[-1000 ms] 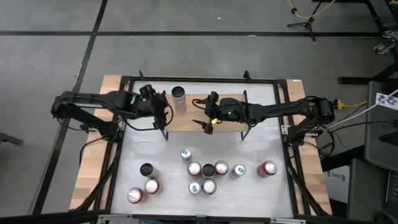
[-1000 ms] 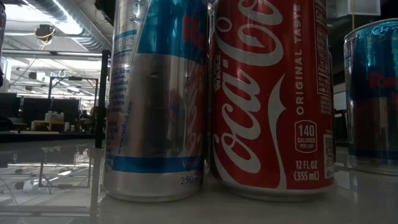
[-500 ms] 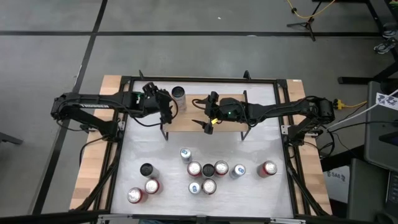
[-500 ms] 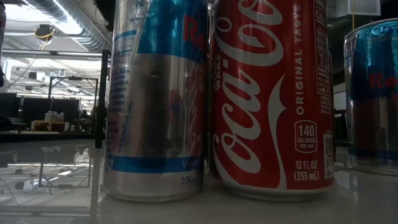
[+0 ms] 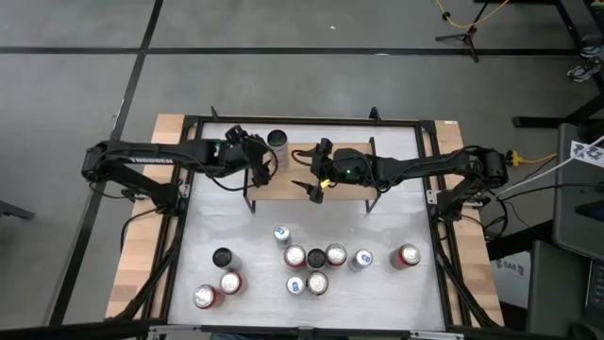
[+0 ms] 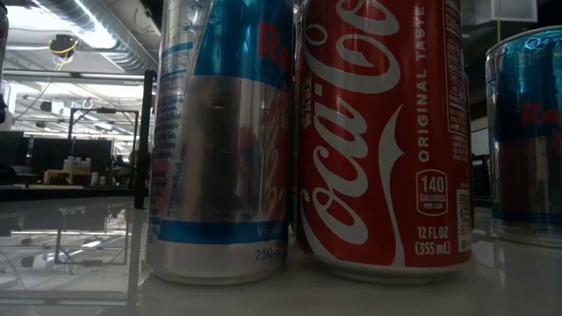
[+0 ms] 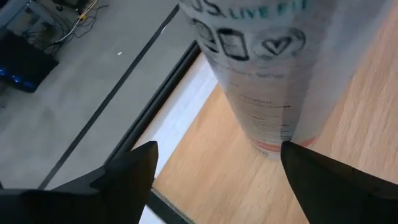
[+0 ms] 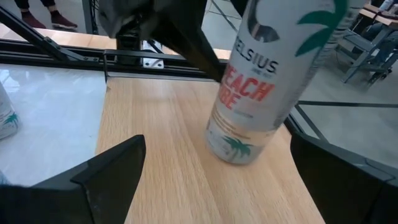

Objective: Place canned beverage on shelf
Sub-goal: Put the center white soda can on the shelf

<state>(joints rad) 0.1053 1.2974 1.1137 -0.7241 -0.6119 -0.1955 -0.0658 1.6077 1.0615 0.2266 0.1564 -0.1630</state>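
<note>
Tabletop [image 5: 415, 212] bearing shelf [image 5: 326, 185], its plank carrying one pale can [image 5: 276, 142] upright at the left end, left gripper [image 5: 262, 159] jaws apart about it, right gripper [image 5: 310, 173] jaws apart nearby (risk: a careless jaw could tip the can off)

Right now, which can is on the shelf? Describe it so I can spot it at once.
Find the wood-topped shelf at the table's far side. One tall white can stands at its left end, just ahead of the left claw. It reads Celsius; the rest are clustered on the table.
</note>
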